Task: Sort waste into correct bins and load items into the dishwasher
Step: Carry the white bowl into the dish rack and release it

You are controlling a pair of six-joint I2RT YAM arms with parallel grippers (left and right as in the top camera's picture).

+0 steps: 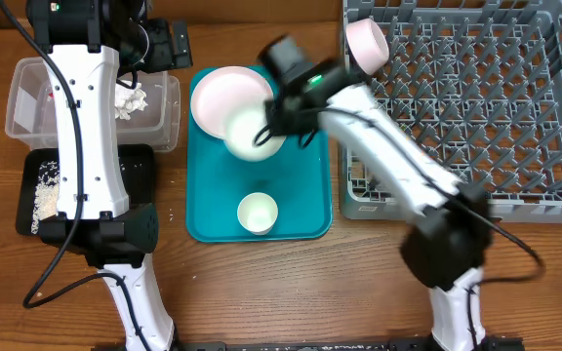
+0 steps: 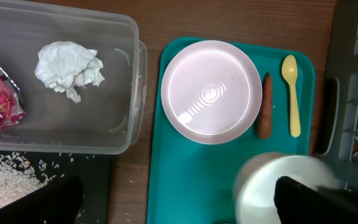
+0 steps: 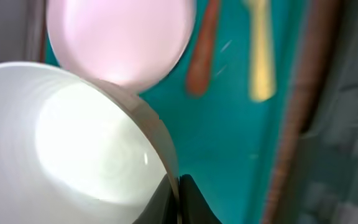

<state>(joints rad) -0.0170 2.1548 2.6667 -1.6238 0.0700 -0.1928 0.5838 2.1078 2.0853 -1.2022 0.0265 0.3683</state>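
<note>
Right wrist: we see the right end effector (image 3: 178,202) clamped on the rim of a white bowl (image 3: 73,143) above the teal tray (image 3: 229,162); the left end effector (image 2: 178,193) is spread apart.

Robot lab: table (image 1: 281,292), arms (image 1: 81,127), dish rack (image 1: 476,107)

right arm (image 1: 388,164) low across tray (image 1: 305,195) and rack (image 1: 476,107) edge

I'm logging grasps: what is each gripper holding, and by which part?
The right gripper is shut on the white bowl, pinching its rim over the teal tray. The left gripper is open, holding nothing.
</note>
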